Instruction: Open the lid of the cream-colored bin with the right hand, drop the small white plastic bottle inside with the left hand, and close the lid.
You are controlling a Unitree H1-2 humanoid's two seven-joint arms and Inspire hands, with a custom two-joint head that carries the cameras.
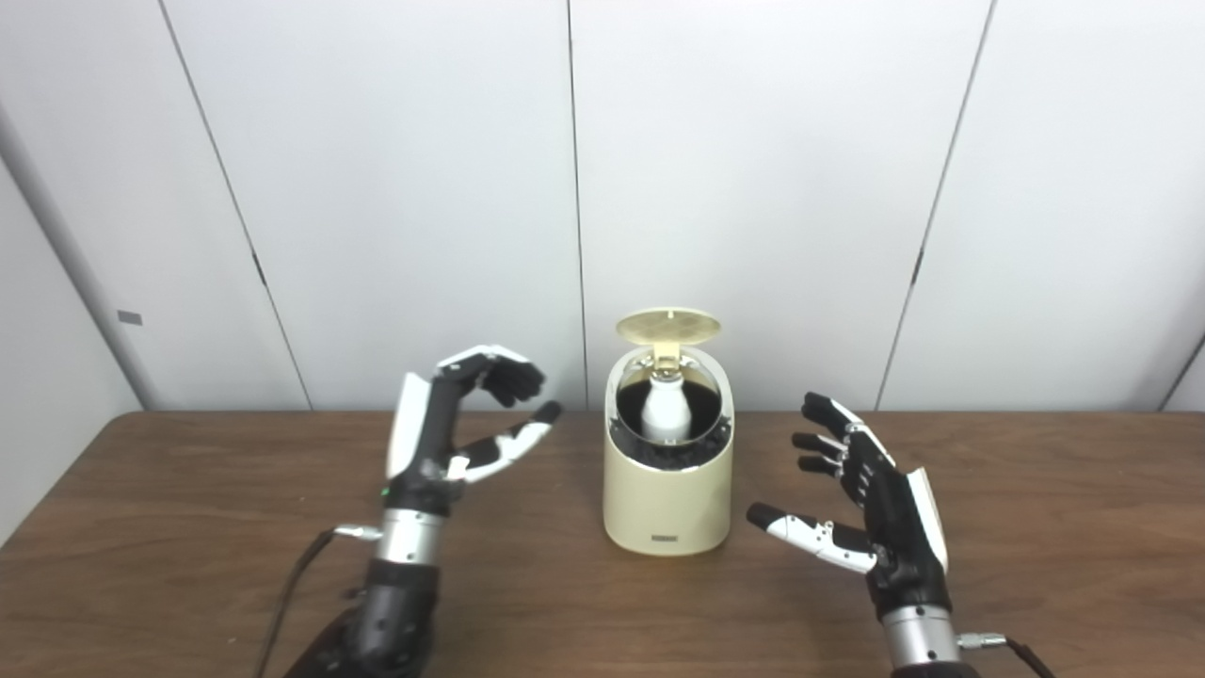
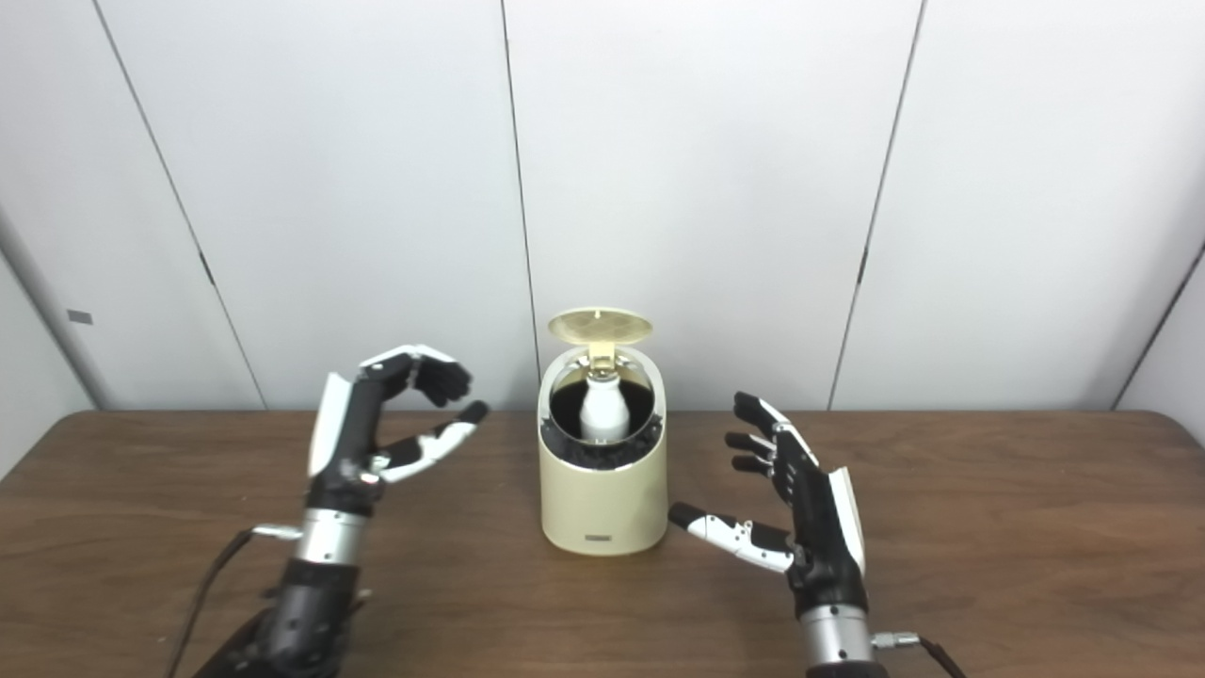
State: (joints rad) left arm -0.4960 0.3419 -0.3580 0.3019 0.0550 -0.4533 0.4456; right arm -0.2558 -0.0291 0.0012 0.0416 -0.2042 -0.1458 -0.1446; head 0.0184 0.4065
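Nearest the viewer, 2 black-and-white robot arms rise from the bottom edge over a dark brown wooden table [image 1: 1036, 490]. The right hand [image 1: 871, 499] hovers just right of the bin, palm turned toward it, fingers spread apart and thumb reaching toward the bin's lower side without touching; it holds nothing. The left hand [image 1: 466, 419] is raised upright to the left of the bin, fingers curled over at the top and thumb pointing toward the bin, with a clear gap between them and nothing in its grasp.

Between the hands stands the cream-colored bin [image 1: 668, 504]. Its round lid [image 1: 668, 327] is tipped up and back on its hinge, leaving the top open. The small white plastic bottle [image 1: 663, 408] sits upright inside the dark opening.

Behind the table are plain white wall panels [image 1: 753, 169].
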